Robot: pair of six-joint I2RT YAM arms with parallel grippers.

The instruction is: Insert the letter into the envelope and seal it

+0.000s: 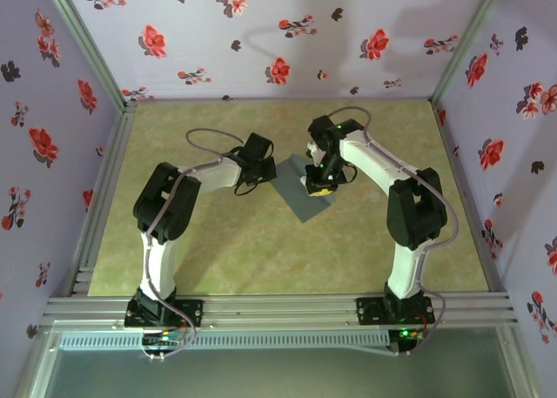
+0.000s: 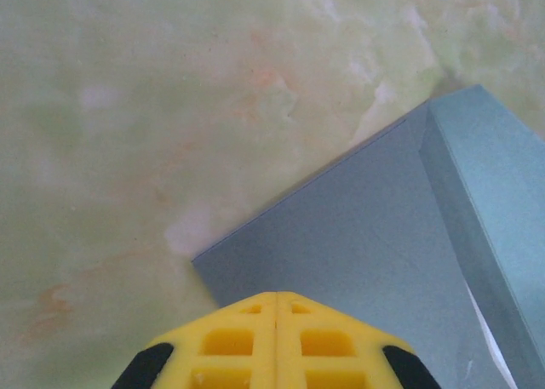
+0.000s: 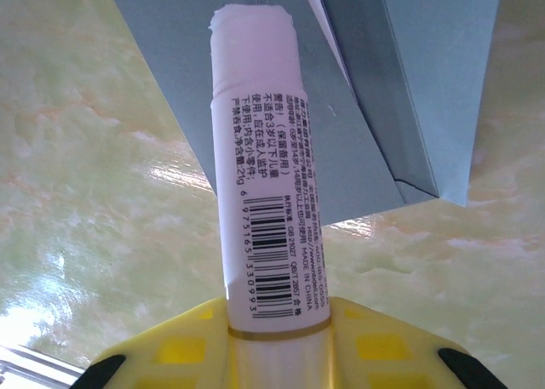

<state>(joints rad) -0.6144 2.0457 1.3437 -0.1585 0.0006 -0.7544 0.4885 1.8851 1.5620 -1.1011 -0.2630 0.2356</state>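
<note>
One risk: right hand (image 3: 277, 325) clamps glue stick (image 3: 260, 151), left hand (image 2: 277, 342) pinched empty, so envelope (image 2: 358, 244) may drag w/ stick.

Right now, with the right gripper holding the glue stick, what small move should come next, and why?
Probably lower the glue stick onto the envelope beside its flap. The stick is uncapped, white glue exposed, aimed at the envelope; the right gripper grips it, and the shut left gripper sits over the envelope's corner, seemingly steadying it.
</note>
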